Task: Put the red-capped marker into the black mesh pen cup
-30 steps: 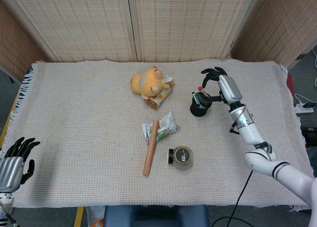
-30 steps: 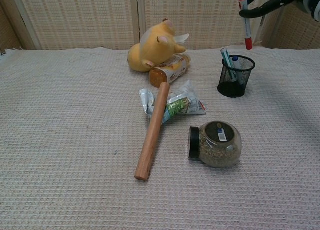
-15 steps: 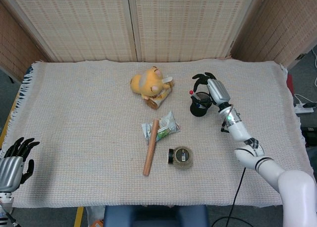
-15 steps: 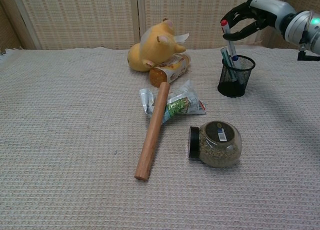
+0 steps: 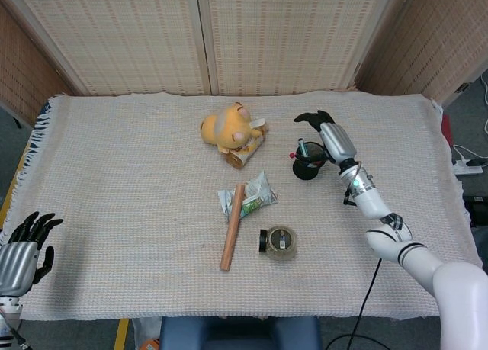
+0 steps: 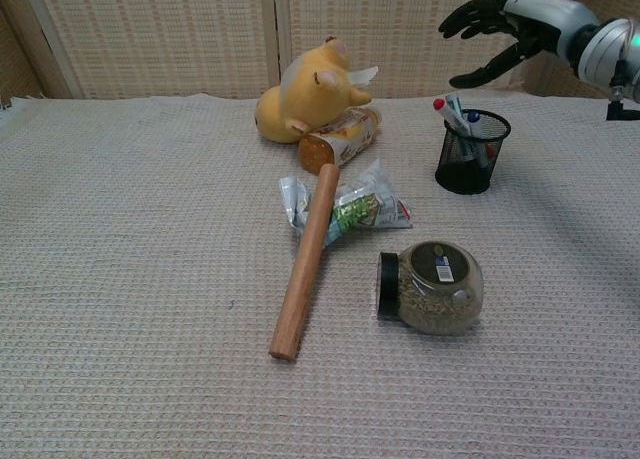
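Observation:
The red-capped marker [image 6: 446, 114] stands slanted inside the black mesh pen cup [image 6: 471, 152], its red tip poking over the left rim [image 5: 293, 156], beside other pens. My right hand [image 6: 497, 36] hovers just above the cup [image 5: 307, 167] with fingers spread and nothing in them; in the head view the right hand [image 5: 326, 133] is just to the right of the cup. My left hand [image 5: 21, 251] hovers open at the table's front left corner, far from everything.
A yellow plush toy [image 5: 227, 127] lies on an orange bottle at the back centre. A wooden rolling pin [image 6: 304, 258] crosses a green snack packet [image 6: 355, 207]. A jar of seeds [image 6: 432, 287] lies on its side in front of the cup.
The right hand carried the marker down over the cup, released it and opened. The marker now sits in the cup. The left hand stayed still.

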`<action>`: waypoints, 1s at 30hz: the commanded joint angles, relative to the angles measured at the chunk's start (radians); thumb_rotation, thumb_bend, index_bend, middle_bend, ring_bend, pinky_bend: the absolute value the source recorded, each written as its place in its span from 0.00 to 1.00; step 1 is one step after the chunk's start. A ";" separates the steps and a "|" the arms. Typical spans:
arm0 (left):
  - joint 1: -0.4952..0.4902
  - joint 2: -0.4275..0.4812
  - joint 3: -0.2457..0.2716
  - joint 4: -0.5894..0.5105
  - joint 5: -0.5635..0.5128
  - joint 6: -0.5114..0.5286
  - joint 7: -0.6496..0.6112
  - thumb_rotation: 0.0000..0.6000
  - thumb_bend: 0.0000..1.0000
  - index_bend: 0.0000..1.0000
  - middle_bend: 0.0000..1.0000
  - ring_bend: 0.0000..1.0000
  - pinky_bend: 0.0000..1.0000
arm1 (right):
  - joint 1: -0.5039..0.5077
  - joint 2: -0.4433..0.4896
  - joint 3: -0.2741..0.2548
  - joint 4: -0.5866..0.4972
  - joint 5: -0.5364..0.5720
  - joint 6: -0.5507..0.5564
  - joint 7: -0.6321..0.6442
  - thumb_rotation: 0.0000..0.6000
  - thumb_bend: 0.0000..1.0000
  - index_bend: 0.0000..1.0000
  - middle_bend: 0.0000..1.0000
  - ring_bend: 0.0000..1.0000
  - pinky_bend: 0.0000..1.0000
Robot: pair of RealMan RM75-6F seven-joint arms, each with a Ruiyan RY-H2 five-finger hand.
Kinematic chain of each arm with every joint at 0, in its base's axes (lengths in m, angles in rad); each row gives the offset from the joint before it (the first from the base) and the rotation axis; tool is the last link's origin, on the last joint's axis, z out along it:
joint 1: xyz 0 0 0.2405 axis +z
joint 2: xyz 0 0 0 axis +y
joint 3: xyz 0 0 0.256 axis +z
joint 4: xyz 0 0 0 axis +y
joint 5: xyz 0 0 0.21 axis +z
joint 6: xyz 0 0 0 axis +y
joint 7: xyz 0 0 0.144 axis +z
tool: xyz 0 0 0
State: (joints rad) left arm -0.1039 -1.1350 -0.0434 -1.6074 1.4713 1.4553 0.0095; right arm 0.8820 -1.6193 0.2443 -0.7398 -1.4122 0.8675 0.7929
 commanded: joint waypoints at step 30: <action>-0.003 -0.003 0.018 -0.021 0.038 0.002 0.026 1.00 0.59 0.23 0.12 0.04 0.16 | -0.796 0.288 -0.329 -0.489 -0.095 0.801 -0.707 1.00 0.10 0.47 0.23 0.23 0.08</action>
State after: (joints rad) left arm -0.1077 -1.1380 -0.0249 -1.6280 1.5091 1.4575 0.0352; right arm 0.1397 -1.2754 -0.0514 -1.3354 -1.5502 1.6842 0.0488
